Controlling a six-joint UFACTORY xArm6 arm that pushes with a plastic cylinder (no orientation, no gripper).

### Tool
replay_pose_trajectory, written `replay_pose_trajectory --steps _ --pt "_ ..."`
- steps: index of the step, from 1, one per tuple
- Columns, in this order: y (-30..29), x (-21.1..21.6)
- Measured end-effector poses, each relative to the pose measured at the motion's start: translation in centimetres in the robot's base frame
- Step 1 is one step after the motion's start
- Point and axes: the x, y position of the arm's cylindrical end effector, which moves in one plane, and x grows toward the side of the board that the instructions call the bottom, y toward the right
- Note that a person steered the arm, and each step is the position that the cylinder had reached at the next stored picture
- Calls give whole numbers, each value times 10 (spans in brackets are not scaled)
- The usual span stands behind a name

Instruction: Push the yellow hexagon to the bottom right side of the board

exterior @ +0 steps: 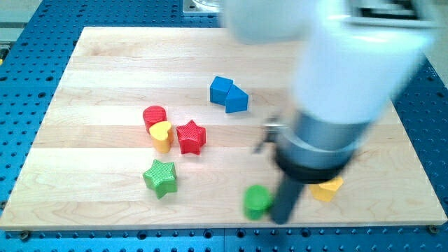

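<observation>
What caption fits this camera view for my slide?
My tip sits between the green block and the yellow hexagon near the board's bottom edge.

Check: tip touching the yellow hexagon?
Apart. Camera view shows bare wood between my tip and the yellow hexagon; the tip sits beside the green block.

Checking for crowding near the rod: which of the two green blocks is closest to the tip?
The round green block, right beside my tip; the green star sits far toward the view's left.

arm: large, blurred white body entering from the view's top right, ending in a grey-and-black collar
rod: dark, straight, pointing down toward the view's bottom
my tip [281, 220]: near the board's bottom edge
</observation>
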Motion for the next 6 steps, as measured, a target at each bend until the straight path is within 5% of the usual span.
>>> replay_pose_trajectory --steps 1,2,3,6 --pt "-79 -18" --pt "-75 -46" --pt "32 -62" --pt "110 -23"
